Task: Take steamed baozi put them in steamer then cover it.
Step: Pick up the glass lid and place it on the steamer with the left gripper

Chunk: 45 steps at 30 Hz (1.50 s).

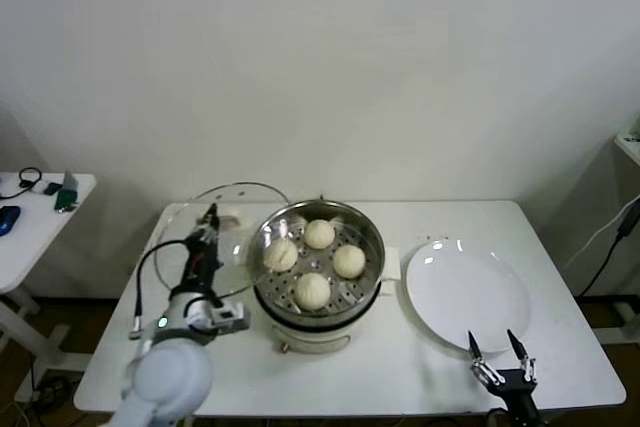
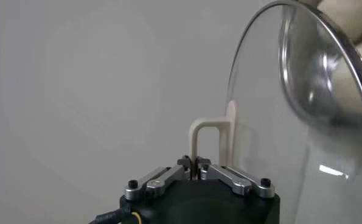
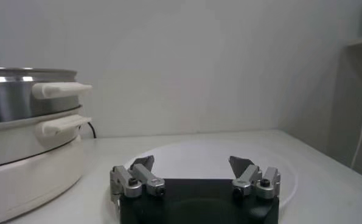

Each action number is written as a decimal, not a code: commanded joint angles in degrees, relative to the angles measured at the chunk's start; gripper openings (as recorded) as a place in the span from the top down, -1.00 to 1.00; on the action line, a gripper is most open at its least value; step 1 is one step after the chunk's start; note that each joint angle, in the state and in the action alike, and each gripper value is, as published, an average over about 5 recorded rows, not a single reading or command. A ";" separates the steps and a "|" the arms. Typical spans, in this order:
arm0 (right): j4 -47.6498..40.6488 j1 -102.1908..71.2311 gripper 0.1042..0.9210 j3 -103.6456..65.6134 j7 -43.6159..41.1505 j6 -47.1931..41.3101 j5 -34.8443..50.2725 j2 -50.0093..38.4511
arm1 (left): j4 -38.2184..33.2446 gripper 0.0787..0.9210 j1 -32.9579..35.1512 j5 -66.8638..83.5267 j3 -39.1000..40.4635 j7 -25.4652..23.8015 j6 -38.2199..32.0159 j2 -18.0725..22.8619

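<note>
All four baozi (image 1: 319,234) sit in the steamer (image 1: 372,277) mid-desk. The left gripper (image 2: 196,169) pinches the lid (image 1: 185,222) handle, lid apparently tilted at the steamer's left. Level it, centre over the rim, lower gently. The right gripper (image 1: 500,359) idles, jaws apart, near the front-right corner.

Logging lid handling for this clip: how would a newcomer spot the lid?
Start at the steamer mid-table, holding four baozi. Just left of it, the left gripper is shut on the lid's cream handle, holding it tilted. It is the only clear glass, metal-rimmed disc; the plate is opaque white.
</note>
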<state>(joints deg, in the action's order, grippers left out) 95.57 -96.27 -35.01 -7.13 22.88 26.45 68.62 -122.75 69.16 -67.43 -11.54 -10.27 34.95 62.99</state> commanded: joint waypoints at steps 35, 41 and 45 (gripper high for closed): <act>-3.49 0.98 -0.76 -0.65 0.00 2.76 1.52 -1.54 | 15.46 0.87 -3.42 -30.53 15.78 -2.91 0.58 27.20; -3.69 1.06 -0.76 -0.62 0.01 2.94 1.60 -1.60 | 16.08 0.87 -3.27 -30.57 15.45 -2.59 0.40 26.97; -3.70 1.09 -0.76 -0.66 0.00 3.09 1.70 -1.59 | 16.74 0.87 -3.14 -30.62 15.24 -2.13 0.23 26.59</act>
<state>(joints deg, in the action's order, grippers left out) 91.91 -95.21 -35.62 -7.13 25.81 27.98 67.07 -107.20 65.63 -96.98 3.60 -12.81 35.30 89.19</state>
